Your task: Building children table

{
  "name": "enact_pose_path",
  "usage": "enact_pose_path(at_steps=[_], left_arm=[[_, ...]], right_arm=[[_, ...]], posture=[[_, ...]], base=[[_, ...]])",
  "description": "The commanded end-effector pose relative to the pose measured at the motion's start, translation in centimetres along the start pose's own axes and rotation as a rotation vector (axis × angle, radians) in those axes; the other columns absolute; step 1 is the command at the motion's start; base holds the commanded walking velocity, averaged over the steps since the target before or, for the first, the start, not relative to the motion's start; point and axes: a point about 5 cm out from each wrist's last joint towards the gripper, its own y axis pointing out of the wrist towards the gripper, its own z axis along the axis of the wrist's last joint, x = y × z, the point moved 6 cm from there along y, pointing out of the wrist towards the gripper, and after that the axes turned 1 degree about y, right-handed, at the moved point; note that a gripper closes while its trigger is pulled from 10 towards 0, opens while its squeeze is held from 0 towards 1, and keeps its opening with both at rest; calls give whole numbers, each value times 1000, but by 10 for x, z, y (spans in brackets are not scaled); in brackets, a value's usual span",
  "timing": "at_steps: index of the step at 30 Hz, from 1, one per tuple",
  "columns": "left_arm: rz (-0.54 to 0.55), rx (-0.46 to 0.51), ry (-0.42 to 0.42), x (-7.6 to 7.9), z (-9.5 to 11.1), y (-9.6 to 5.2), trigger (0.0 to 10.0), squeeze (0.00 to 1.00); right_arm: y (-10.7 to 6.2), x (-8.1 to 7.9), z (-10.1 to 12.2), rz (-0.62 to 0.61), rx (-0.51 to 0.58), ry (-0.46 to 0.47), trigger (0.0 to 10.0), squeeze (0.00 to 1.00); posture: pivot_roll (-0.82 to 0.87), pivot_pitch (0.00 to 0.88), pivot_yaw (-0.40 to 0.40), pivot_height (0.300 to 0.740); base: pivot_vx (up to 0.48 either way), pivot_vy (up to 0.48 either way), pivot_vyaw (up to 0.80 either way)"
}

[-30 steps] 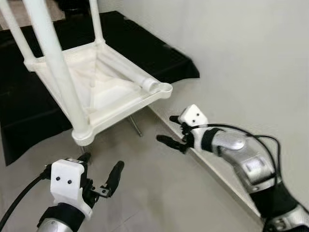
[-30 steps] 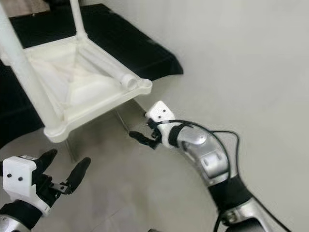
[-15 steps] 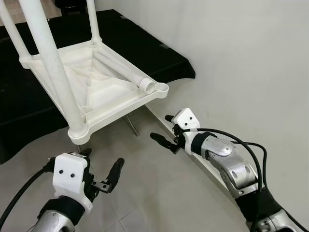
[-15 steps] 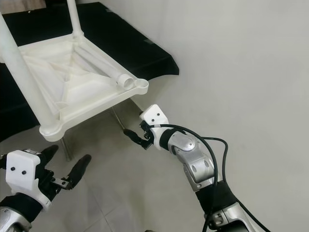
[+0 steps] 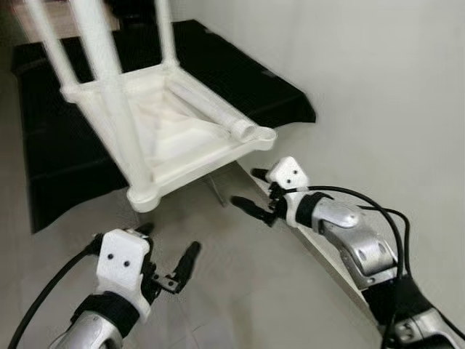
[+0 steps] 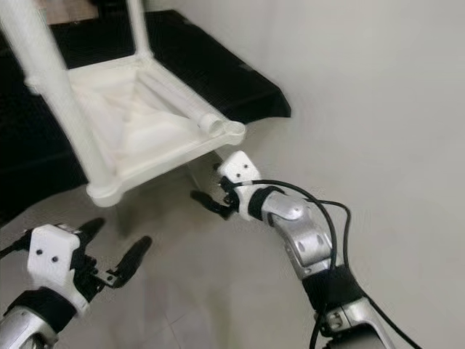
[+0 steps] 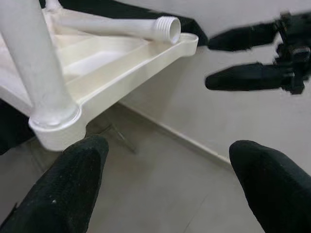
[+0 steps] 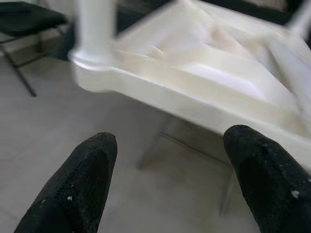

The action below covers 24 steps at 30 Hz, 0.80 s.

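A white plastic children's table (image 5: pixel 203 163) lies upside down on a black-covered surface, with several legs standing up from it, one of them the near leg (image 5: pixel 109 87). A loose leg (image 5: pixel 218 120) lies inside the underside. Its threaded end (image 7: pixel 167 29) is beside an open corner socket (image 5: pixel 265 134). My right gripper (image 5: pixel 247 187) is open and holds nothing, just below and in front of that corner. My left gripper (image 5: pixel 168 243) is open and holds nothing, high over the floor below the near corner (image 7: pixel 53 126). The right wrist view looks between open fingers (image 8: pixel 92 170) at the table's rim (image 8: pixel 194 104).
A black cloth (image 5: pixel 58 160) covers the low surface under the table, with thin metal legs (image 5: pixel 216 193) beneath it. A white wall (image 5: pixel 378 87) and its baseboard (image 5: pixel 320 254) run close along my right arm. Grey tiled floor (image 5: pixel 247 298) lies in front.
The whole view has shifted, so the camera moved. Both grippers stay open and keep roughly the same places below the table's near edge.
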Motion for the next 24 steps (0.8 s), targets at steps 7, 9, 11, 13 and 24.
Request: enact_pose_path(at_steps=[7, 9, 11, 13, 24], left_arm=[[-96, -22, 4, 15, -2, 0, 10000, 0], [-96, -22, 4, 15, -2, 0, 10000, 0], [-97, -22, 3, 16, -2, 0, 10000, 0], [-96, -22, 2, 16, -2, 0, 10000, 0], [-109, 20, -4, 15, 10, 10, 10000, 0]], right_arm=[[-10, -3, 5, 154, -36, -157, 10000, 0], [-10, -3, 5, 154, -36, -157, 10000, 0], [-8, -3, 9, 161, -20, -146, 10000, 0], [-6, -3, 12, 162, -6, -132, 10000, 0], [2, 3, 1, 58, -35, -151, 10000, 0]], posture=[[-83, 120, -91, 740], [-83, 120, -91, 740], [-79, 117, -95, 740], [-79, 117, -95, 740], [-86, 115, -88, 740]], base=[[0, 0, 114], [0, 0, 800], [131, 0, 800], [264, 0, 400], [299, 0, 0]])
